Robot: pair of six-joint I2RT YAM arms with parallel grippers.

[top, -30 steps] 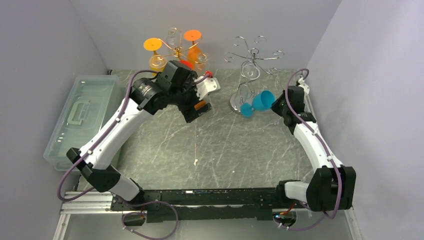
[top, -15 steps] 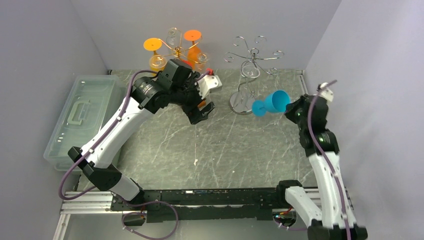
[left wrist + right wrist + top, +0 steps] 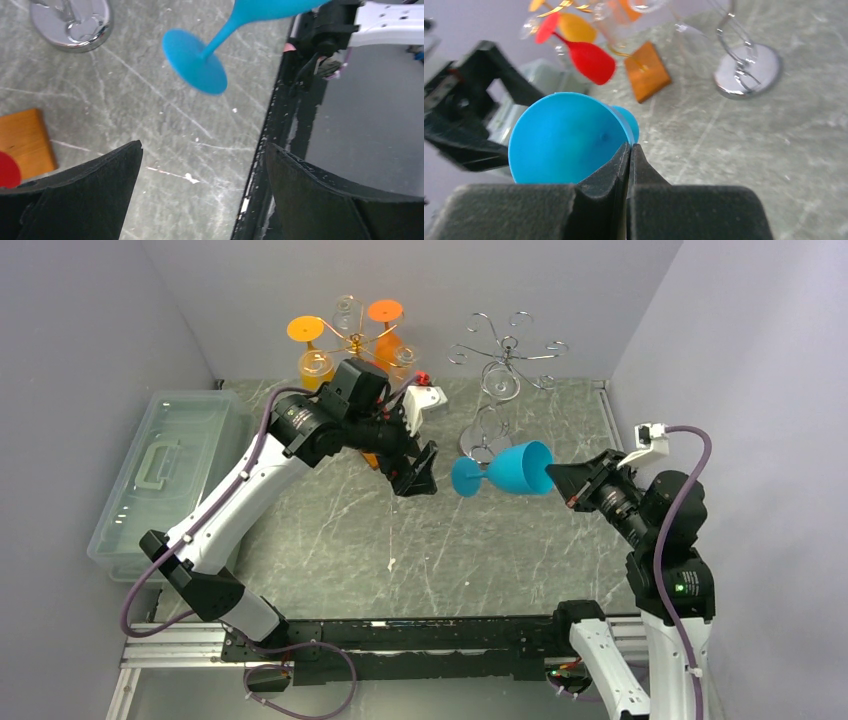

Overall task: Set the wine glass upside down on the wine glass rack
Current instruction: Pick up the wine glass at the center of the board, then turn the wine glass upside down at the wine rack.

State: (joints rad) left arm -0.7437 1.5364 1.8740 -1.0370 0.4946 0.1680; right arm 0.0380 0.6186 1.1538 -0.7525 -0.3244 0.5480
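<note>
Top external: I read the right gripper pinched onto the rim of the blue wine glass. The glass hangs on its side above the table, just in front of the chrome rack, with its foot pointing at the left gripper. That one stands spread apart (nothing between its fingers). Right wrist confirms both fingertips pressed together on the rim.

Two racks at the far edge: gold rack left, silver rack right. One blue wine glass. One clear bin.
</note>
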